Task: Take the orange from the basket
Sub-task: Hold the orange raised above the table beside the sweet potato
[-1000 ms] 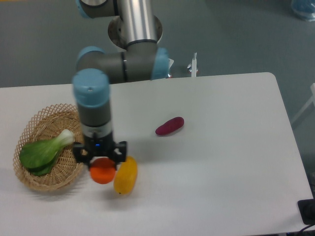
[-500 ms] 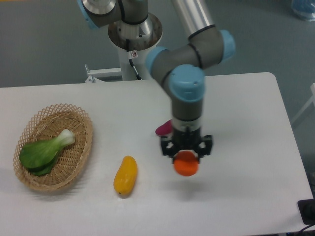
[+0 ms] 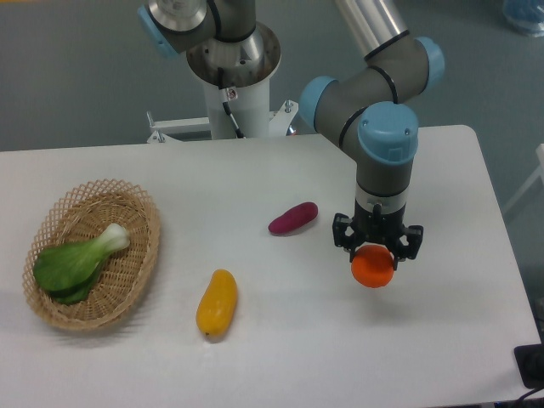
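Observation:
My gripper (image 3: 375,255) is shut on the small round orange (image 3: 372,268) and holds it over the right part of the white table, far from the basket. The oval wicker basket (image 3: 136,219) sits at the table's left side. It holds only a green leafy bok choy (image 3: 75,261). The arm reaches down from the top of the view to the gripper.
An elongated yellow-orange fruit (image 3: 217,303) lies on the table right of the basket. A purple sweet potato (image 3: 292,218) lies near the middle, left of the gripper. The robot base (image 3: 231,59) stands behind the table's far edge.
The gripper has carried the orange rightward, from beside the basket and yellow fruit, past the purple sweet potato, to the right part of the table.

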